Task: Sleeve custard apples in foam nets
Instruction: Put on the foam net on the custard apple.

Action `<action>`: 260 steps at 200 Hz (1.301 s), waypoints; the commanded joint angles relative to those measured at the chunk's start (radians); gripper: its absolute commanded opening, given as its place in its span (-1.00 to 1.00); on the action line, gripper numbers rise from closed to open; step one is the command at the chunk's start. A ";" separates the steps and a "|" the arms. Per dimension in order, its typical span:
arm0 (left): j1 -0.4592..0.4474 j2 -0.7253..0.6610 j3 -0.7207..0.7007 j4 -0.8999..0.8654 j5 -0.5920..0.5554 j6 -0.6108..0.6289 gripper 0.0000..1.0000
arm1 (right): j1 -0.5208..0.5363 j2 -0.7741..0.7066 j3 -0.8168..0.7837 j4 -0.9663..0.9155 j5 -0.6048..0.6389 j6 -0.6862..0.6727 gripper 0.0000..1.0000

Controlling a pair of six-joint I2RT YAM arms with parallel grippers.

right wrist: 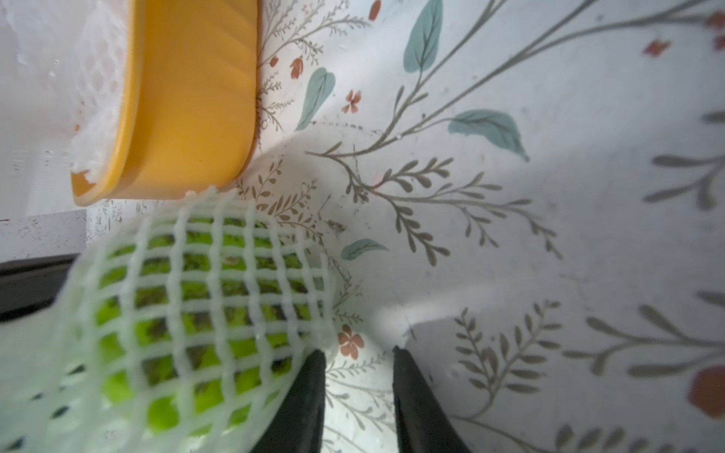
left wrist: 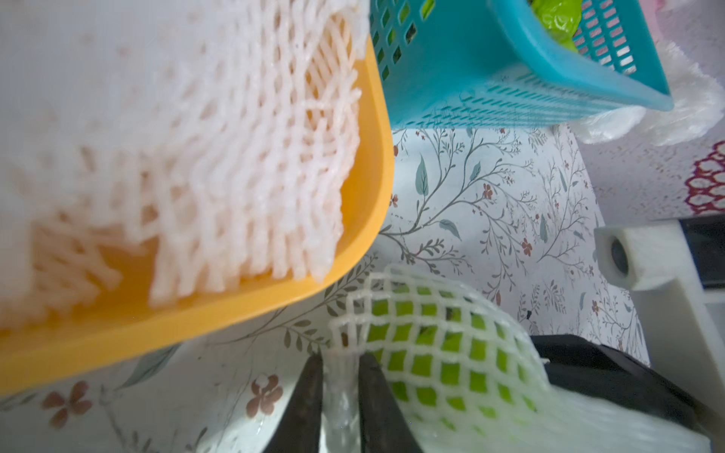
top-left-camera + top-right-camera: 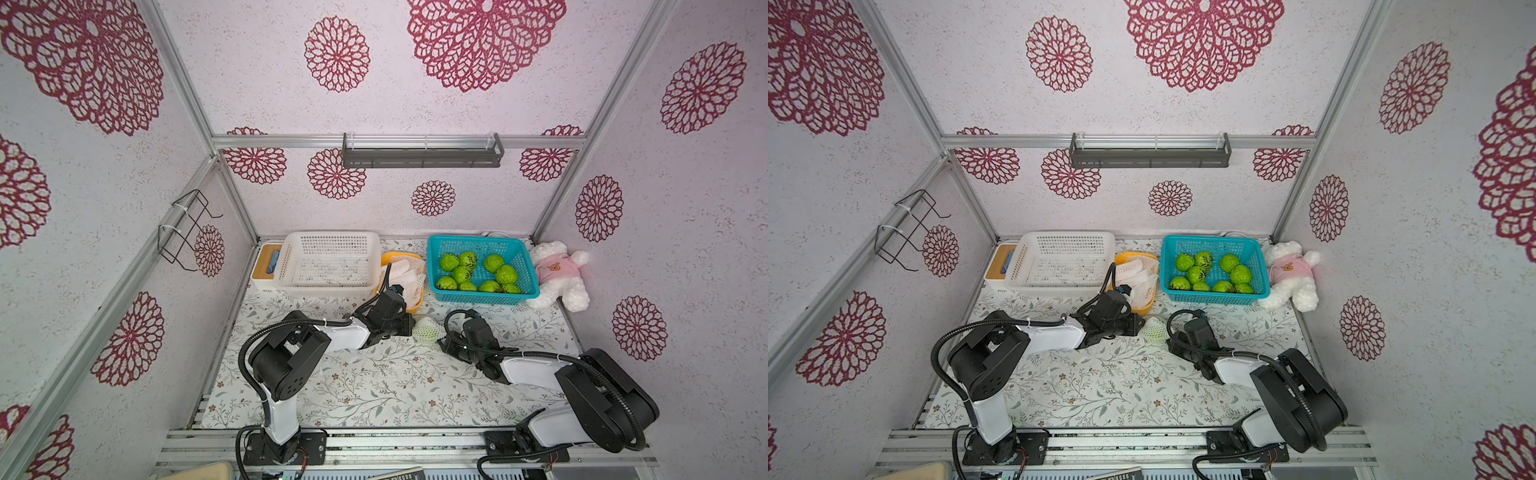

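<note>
Custard apples (image 3: 478, 272) lie loose in a blue basket (image 3: 482, 296) at the back right. One more custard apple, already in a net (image 3: 428, 330), sits on the flowered tablecloth (image 3: 374, 382) between the two grippers.

At the far left stands a white basket (image 3: 328, 237). Just right of it is a yellow tub (image 3: 388, 258) holding the spare foam nets (image 3: 409, 270).

The left arm (image 3: 291, 357) rises from its base at the front left and folds at the elbow. Its forearm stretches low toward the right, ending in front of the tub. The left gripper (image 2: 340, 357) points at the netted fruit. Its fingers stand a narrow way apart with the edge of the net between them. Whether they press on that edge cannot be told.

The netted fruit (image 3: 1154, 329) rests on the cloth just in front of the tub's near corner, with green showing through the white mesh.

The right arm (image 3: 536, 368) comes from its base at the front right, with its elbel bent out to the right and its forearm lying low toward the left. The right gripper (image 1: 359, 351) is beside the fruit with its fingers apart. Only bare cloth shows between them, and the net bulges against the outer side of one finger (image 1: 306, 392).

A white teddy bear (image 3: 557, 270) in a pink shirt lies at the far right, against the blue basket.
</note>
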 commanded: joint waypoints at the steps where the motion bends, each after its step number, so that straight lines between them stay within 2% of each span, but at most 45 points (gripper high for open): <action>1: 0.009 0.018 0.017 -0.003 -0.004 0.000 -0.43 | -0.005 -0.085 0.002 -0.071 0.059 -0.056 -0.18; 41: 0.018 0.013 0.018 -0.007 -0.011 0.004 -0.11 | -0.006 -0.264 -0.016 -0.213 0.155 -0.102 0.29; 66: 0.022 0.010 0.022 -0.009 -0.009 0.003 -0.01 | -0.007 -0.389 -0.032 -0.280 0.215 -0.125 0.48; 88: 0.024 0.004 0.020 -0.014 -0.009 0.007 0.00 | -0.008 -0.453 -0.045 -0.299 0.244 -0.147 0.61; 106: 0.024 -0.006 0.012 -0.015 -0.011 0.003 0.01 | -0.008 -0.471 -0.044 -0.285 0.229 -0.183 0.61; 121: 0.024 -0.025 0.001 -0.015 -0.017 0.003 0.04 | -0.008 -0.492 -0.059 -0.212 0.166 -0.260 0.62; 153: 0.025 -0.094 -0.031 -0.024 -0.039 0.010 0.28 | -0.008 -0.536 -0.090 -0.088 0.124 -0.380 0.88; 170: 0.025 -0.138 -0.047 -0.039 -0.044 0.018 0.43 | -0.008 -0.513 -0.068 -0.050 0.084 -0.416 0.98; 199: 0.026 -0.237 -0.084 -0.071 -0.076 0.044 0.73 | -0.008 -0.389 0.022 -0.070 0.033 -0.451 0.98; 228: 0.026 -0.360 -0.111 -0.132 -0.141 0.095 0.99 | -0.008 -0.258 0.090 -0.097 0.051 -0.438 0.97; 260: 0.033 -0.474 -0.123 -0.191 -0.198 0.143 0.95 | -0.008 -0.156 0.120 -0.071 0.063 -0.414 0.88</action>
